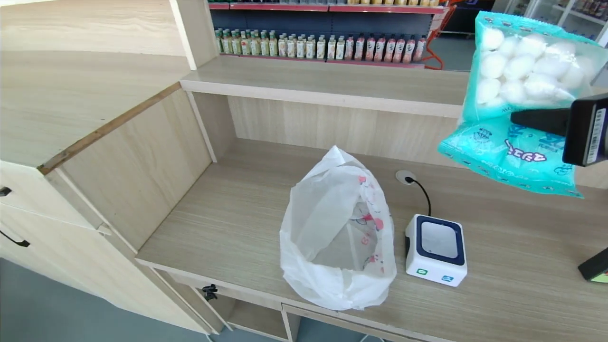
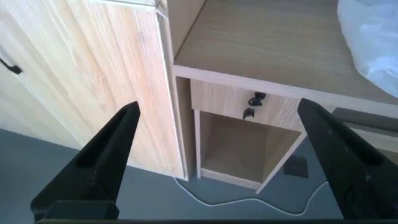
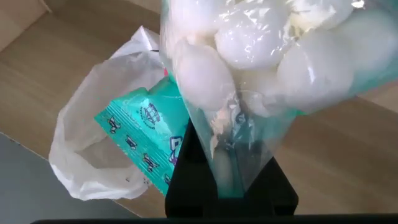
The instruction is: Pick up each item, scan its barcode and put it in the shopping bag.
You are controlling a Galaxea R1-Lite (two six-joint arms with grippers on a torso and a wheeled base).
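Glossy teal packet (image 1: 517,80) of round white balls; crumpled translucent shopping bag (image 1: 308,223)

The packet (image 1: 517,156) is teal and see-through, white inside; the shopping bag (image 1: 332,266) white with pink prints; the scanner (image 1: 435,249) white, navy-framed; the bench (image 1: 228,223) pale wood-grain.

One white shopping bag (image 1: 304,223) stands open just left of one barcode scanner (image 1: 436,249) on a shop counter, and one black cable (image 1: 424,192) runs from behind the scanner to one round port (image 1: 405,176) in the countertop. One teal packet of white balls (image 1: 517,99) hangs above and to the right of the scanner, with one dark item (image 1: 596,268) on the counter farther right. Far behind the scanner, rows of bottles (image 1: 323,47) line two shelves, too small to count with certainty.
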